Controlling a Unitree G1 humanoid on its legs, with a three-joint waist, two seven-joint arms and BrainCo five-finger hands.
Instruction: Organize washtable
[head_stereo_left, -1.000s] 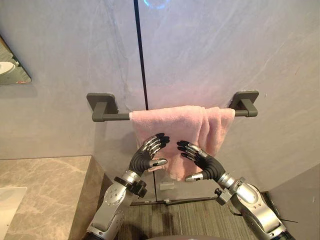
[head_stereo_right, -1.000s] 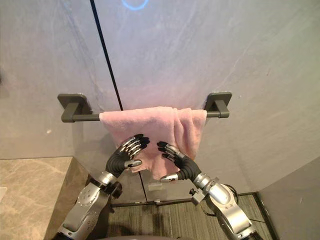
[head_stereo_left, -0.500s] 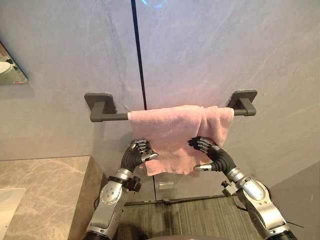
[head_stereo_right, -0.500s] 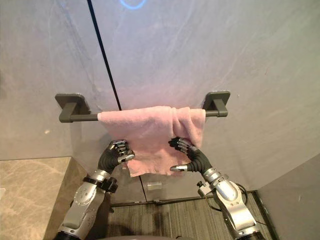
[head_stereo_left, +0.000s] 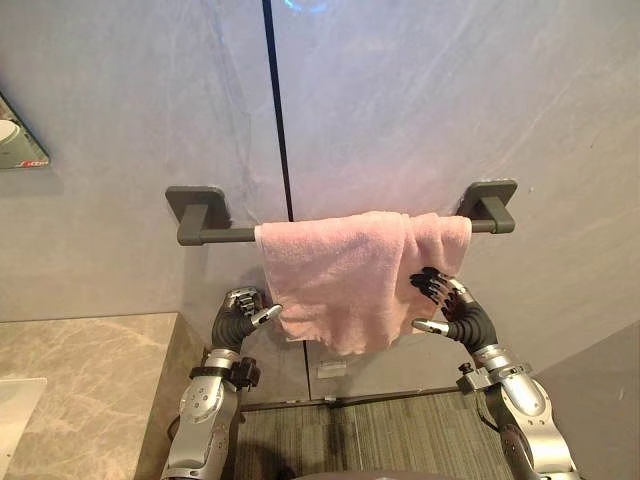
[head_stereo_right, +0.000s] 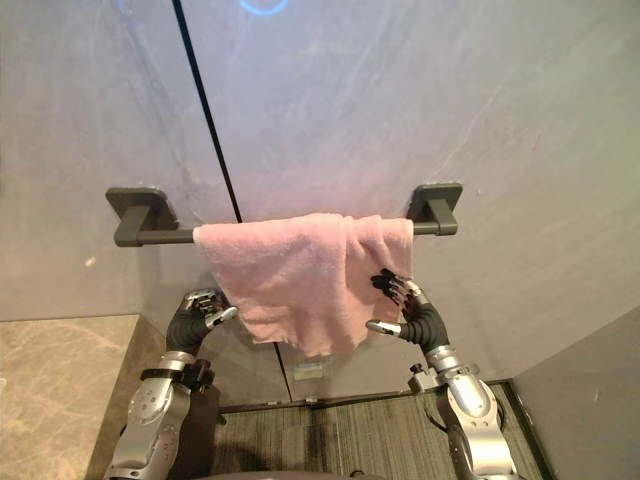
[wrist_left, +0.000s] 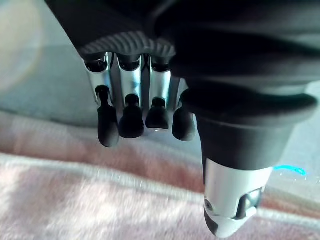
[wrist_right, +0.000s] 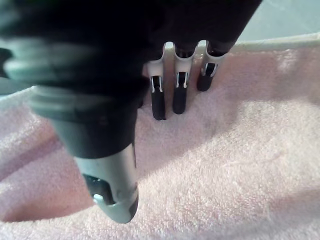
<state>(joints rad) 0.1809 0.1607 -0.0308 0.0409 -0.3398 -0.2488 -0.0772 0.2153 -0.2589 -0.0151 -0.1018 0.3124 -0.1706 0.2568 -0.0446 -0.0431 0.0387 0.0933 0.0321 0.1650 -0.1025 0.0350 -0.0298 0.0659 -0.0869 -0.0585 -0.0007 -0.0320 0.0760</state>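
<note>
Both arms have swung outward since the earlier frames. The left robot hand (head_stereo_left: 238, 312), which was up against the middle of the towel (head_stereo_left: 340, 270), now sits off its lower left edge. The right robot hand (head_stereo_left: 455, 308) has shifted out to the towel's bunched right end. A grey wall (head_stereo_left: 450, 100) spans the back, split by a dark vertical seam (head_stereo_left: 277, 110), with a marble bench (head_stereo_left: 90, 370) at the lower left and ribbed carpet (head_stereo_left: 380, 440) below. The pink towel hangs draped over a dark bar (head_stereo_left: 215, 235) fixed to the wall. It covers the bar from just left of the seam to the right mount and leaves the left stretch bare. Its right end is gathered in folds and its lower hem is uneven, hanging lowest near the middle. The left robot hand's fingers (wrist_left: 132, 120) are spread open with nothing between them and the thumb (wrist_left: 232, 200). The thumb points at the towel's edge, and whether its tip touches the cloth cannot be told. The right robot hand is spread, its fingers (wrist_right: 180, 100) nearly straight with their dark tips resting on the cloth and its thumb held apart, pinching nothing.
</note>
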